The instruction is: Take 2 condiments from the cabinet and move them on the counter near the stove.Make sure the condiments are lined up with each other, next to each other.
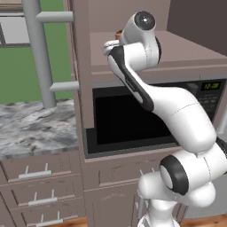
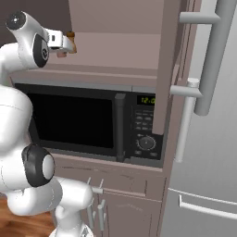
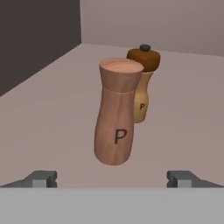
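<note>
Two condiments stand upright on the floor of the cabinet's shelf niche point(image 3: 48, 109). In the hand view the nearer one is a pinkish-brown mill point(image 3: 116, 118) marked "P". Just behind it, slightly right, is a paler bottle with a dark brown cap point(image 3: 142, 83). My gripper point(image 3: 113, 178) is open, its two fingertips wide apart just short of the nearer mill, with nothing between them. In the right base view the gripper point(image 2: 66, 46) reaches into the niche point(image 2: 115, 51) at its left, where a brown bottle top point(image 2: 70, 34) shows. The stove is out of view.
A black microwave point(image 1: 128, 119) is built in directly under the niche, also seen as the microwave point(image 2: 74, 120) in the right base view. The marble counter point(image 1: 35, 124) with drawers lies to the left. A grey fridge with bar handles point(image 2: 208, 60) stands to the right.
</note>
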